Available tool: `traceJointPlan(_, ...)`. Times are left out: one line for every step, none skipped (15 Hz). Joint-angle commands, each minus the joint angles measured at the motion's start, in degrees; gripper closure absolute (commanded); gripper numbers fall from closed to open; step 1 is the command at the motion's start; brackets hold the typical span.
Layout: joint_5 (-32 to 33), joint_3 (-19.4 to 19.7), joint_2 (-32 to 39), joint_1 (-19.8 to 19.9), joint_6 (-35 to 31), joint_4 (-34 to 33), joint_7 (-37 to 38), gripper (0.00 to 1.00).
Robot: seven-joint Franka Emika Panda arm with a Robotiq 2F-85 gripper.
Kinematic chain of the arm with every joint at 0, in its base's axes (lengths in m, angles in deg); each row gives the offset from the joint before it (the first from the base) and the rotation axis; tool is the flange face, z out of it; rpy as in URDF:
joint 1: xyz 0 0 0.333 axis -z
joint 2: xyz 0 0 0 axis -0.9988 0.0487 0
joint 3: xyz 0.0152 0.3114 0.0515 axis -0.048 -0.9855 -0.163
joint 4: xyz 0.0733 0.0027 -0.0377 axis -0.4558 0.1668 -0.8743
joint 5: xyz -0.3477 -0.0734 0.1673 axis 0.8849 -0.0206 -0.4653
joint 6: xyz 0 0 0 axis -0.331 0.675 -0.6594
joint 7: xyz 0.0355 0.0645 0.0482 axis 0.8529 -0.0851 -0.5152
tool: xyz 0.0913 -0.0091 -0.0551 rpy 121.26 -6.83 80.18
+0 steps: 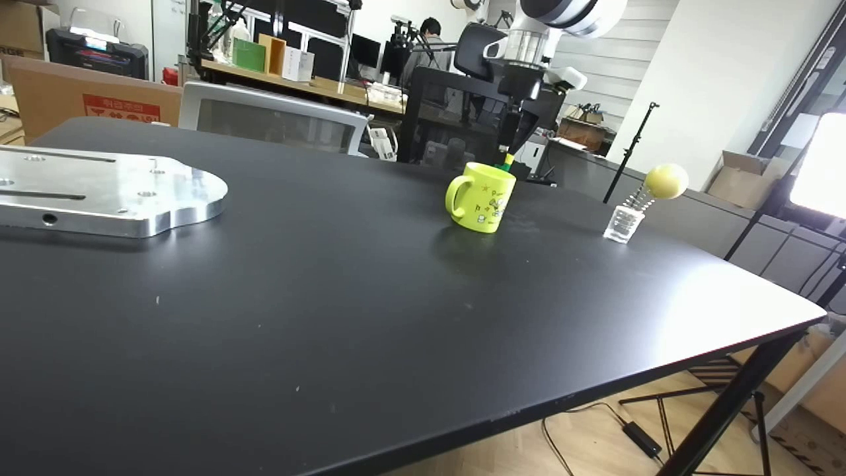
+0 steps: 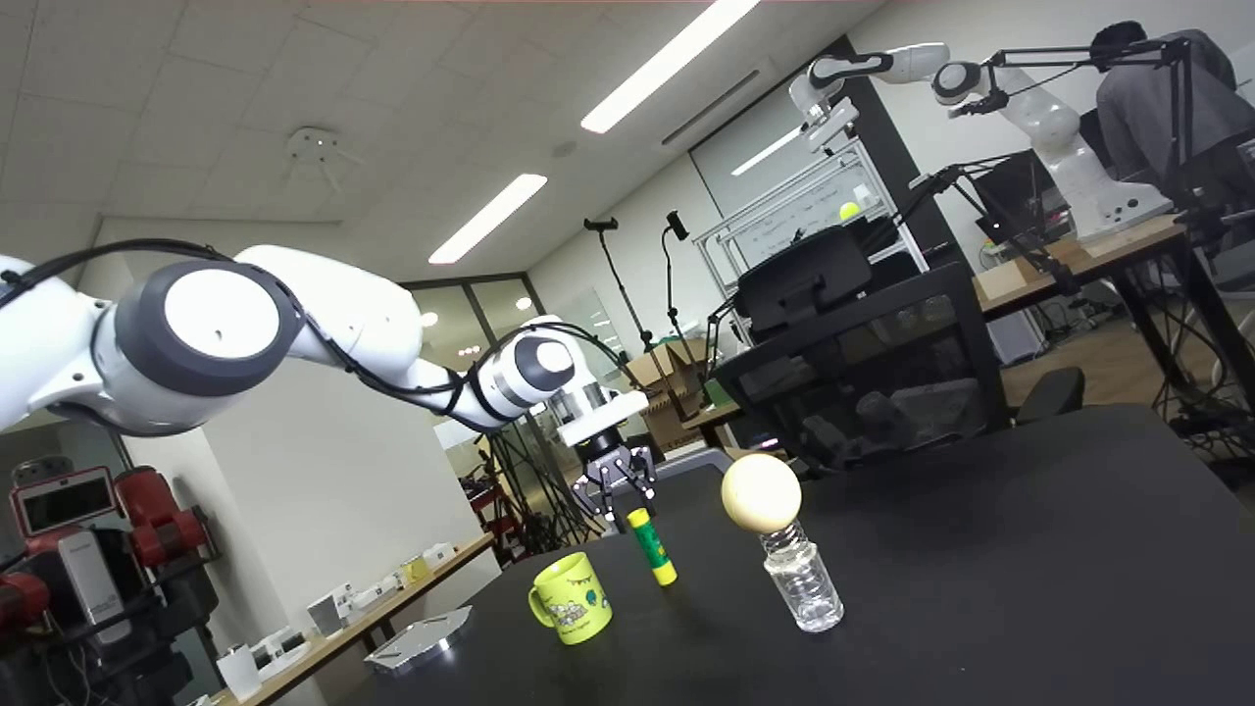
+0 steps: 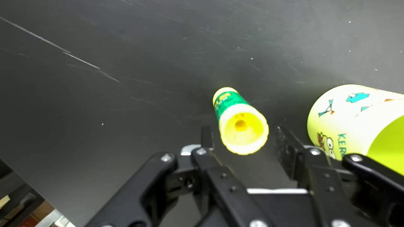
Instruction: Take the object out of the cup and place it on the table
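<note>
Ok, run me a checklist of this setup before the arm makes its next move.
1. Glue stick outside the mug: ok, beside it on the black table.
2. Glue stick upright: ok, standing on end.
3. Jaws open: ok, the wrist view shows a gap on each side of the glue stick.
4. Mug upright: ok.
5. Mug empty: cannot tell, part of its inside is hidden.
6. Clear container under the ball apart from the jaws: ok.
</note>
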Motion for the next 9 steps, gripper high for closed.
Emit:
traceJointPlan(0.02, 0.51, -3.46, -0.72, 0.48, 0.59, 1.47, 0.15)
traceJointPlan(-0.3, 0.17, -5.91, -0.56, 0.11, 2.63, 1.56, 0.07)
traceJointPlan(-0.3, 0.03, -8.03, -0.55, 0.16, 4.13, 1.33, 0.02)
traceJointPlan(-0.08, 0.07, -10.92, -0.62, 0.54, 6.54, 1.21, 0.0)
traceJointPlan(-0.15, 0.12, -13.36, -0.73, 1.4, 8.34, 1.69, 0.0)
traceJointPlan(-0.15, 0.11, -6.42, -0.85, 0.6, 1.24, 0.13, 0.06)
traceJointPlan(-0.13, 0.08, -8.6, -0.89, 1.3, 2.58, 0.16, 0.0)
traceJointPlan(-0.11, 0.05, -10.36, -0.89, 1.69, 3.91, 0.19, 0.0)
traceJointPlan(-0.09, 0.03, -11.53, -0.87, 1.8, 5.04, 0.22, 0.0)
